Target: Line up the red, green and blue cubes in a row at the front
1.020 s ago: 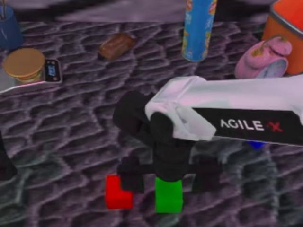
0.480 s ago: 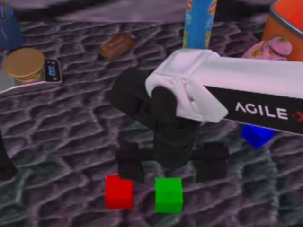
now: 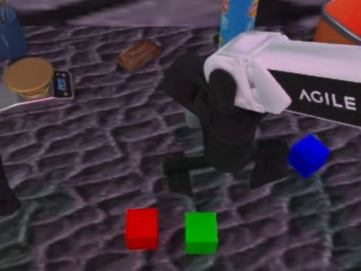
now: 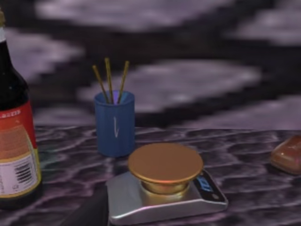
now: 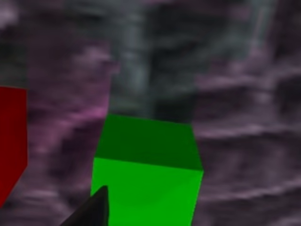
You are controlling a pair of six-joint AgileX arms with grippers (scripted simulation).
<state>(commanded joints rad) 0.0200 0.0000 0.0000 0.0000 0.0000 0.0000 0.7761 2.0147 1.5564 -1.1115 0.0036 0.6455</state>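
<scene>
Red cube (image 3: 141,227) and green cube (image 3: 201,232) are seen low in the top view, just left of centre, side by side with a narrow strip of table between them, faces roughly square to each other. The blue cube (image 3: 308,155) sits well apart, at right of centre, turned at an angle to the other two. Two of three places in the row are judged filled; blue is not yet placed.

The right gripper (image 3: 225,169) hangs above the table between the green and blue cubes, fingers spread wide, nothing held. One fingertip is very near the blue cube's edge; contact cannot be confirmed. In the right wrist view the green cube (image 5: 146,169) fills the lower frame with a finger tip (image 5: 91,209) in front of it.

Risks, as judged:
- Blue cube is rotated; jaws closed across its corners could twist or squirt it out.
- A sideways approach with the near finger could shove blue further right.
- On delivery, the open fingers could clip green and break the spacing.

The left gripper is only partly seen; its wrist view shows a scale (image 4: 164,200) and a blue pencil cup (image 4: 114,123), upper left of the table.
</scene>
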